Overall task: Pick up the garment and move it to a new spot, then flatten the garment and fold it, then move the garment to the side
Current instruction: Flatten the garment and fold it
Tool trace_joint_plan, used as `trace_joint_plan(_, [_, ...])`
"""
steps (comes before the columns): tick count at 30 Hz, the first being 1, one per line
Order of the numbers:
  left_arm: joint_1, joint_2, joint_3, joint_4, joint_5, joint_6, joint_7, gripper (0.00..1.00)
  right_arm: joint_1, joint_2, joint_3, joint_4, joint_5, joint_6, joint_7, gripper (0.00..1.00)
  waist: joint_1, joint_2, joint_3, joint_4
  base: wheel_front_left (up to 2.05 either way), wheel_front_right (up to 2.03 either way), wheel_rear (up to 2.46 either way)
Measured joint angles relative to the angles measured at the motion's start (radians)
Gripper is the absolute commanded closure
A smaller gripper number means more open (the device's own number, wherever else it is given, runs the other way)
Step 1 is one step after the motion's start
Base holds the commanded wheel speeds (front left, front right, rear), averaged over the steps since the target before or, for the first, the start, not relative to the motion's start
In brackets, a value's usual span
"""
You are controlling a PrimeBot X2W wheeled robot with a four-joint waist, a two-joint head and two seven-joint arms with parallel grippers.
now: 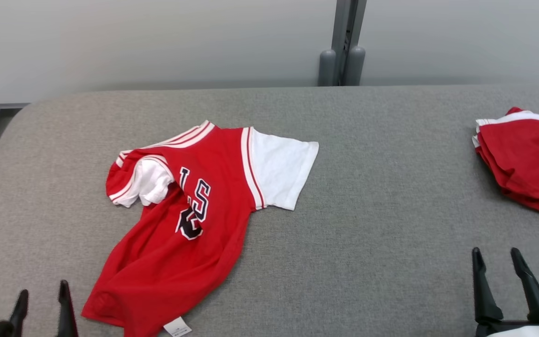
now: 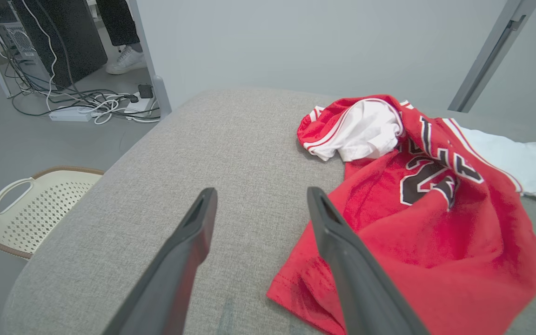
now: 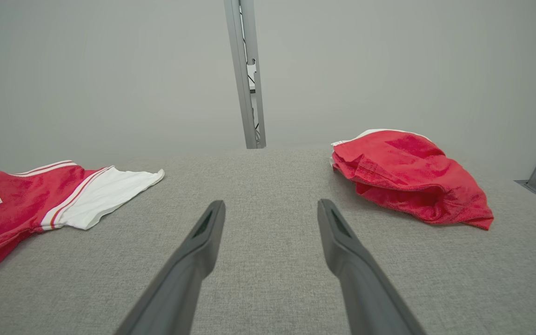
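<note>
Shirt (image 1: 194, 220): red, white sleeves, rumpled, one sleeve folded over; lies on grey counter (image 1: 367, 210), toward 9 o'clock in the head view.
Left gripper (image 1: 44, 288): 7 o'clock, fingers spread, holding nothing, beside shirt hem.
Right gripper (image 1: 495, 251): 5 o'clock, spread, holding nothing.
Red shorts (image 1: 527, 164): bunched, 3 o'clock edge.

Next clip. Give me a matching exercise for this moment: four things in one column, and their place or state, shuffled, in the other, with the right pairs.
Things:
1. red jersey
2. second red garment
3. left gripper
4. cream basket

Places or states:
A. open, holding nothing, close to the jersey
B. on the floor
C. rumpled, one white sleeve spread flat
D. bunched at the table's right end

Pairs: 1-C, 2-D, 3-A, 4-B
</note>
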Motion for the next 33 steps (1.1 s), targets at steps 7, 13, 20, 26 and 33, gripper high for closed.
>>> trace_joint_plan(7, [0.061, -0.122, -0.023, -0.041, 0.147, -0.018, -0.072, 0.0, 0.027, 0.0, -0.056, -0.047, -0.028, 0.0, 0.0, 0.0, 0.0, 0.0, -0.061, 0.036, 0.0, 0.0, 0.0])
trace_joint_plan(13, [0.113, -0.253, 0.016, -0.121, 0.364, -0.135, -0.074, 0.0, 0.054, -0.001, -0.086, -0.082, -0.06, 0.0, 0.0, 0.0, 0.0, 0.0, -0.122, 0.061, 0.0, 0.0, 0.0])
trace_joint_plan(20, [0.131, -0.342, 0.096, -0.037, 0.452, -0.287, -0.074, 0.0, 0.072, 0.0, -0.067, -0.079, -0.066, 0.0, 0.0, 0.0, 0.0, 0.0, -0.162, 0.048, 0.0, 0.0, 0.0])
trace_joint_plan(26, [0.129, -0.395, 0.175, -0.004, 0.503, -0.358, -0.074, 0.0, 0.085, 0.0, -0.045, -0.075, -0.058, 0.0, 0.0, 0.0, 0.0, 0.0, -0.168, 0.018, 0.0, 0.0, 0.0])
trace_joint_plan(33, [0.13, -0.436, 0.237, 0.01, 0.549, -0.413, -0.074, 0.0, 0.086, -0.001, -0.037, -0.074, -0.057, 0.0, 0.0, 0.0, 0.0, 0.0, -0.163, 0.012, 0.0, 0.0, 0.0])
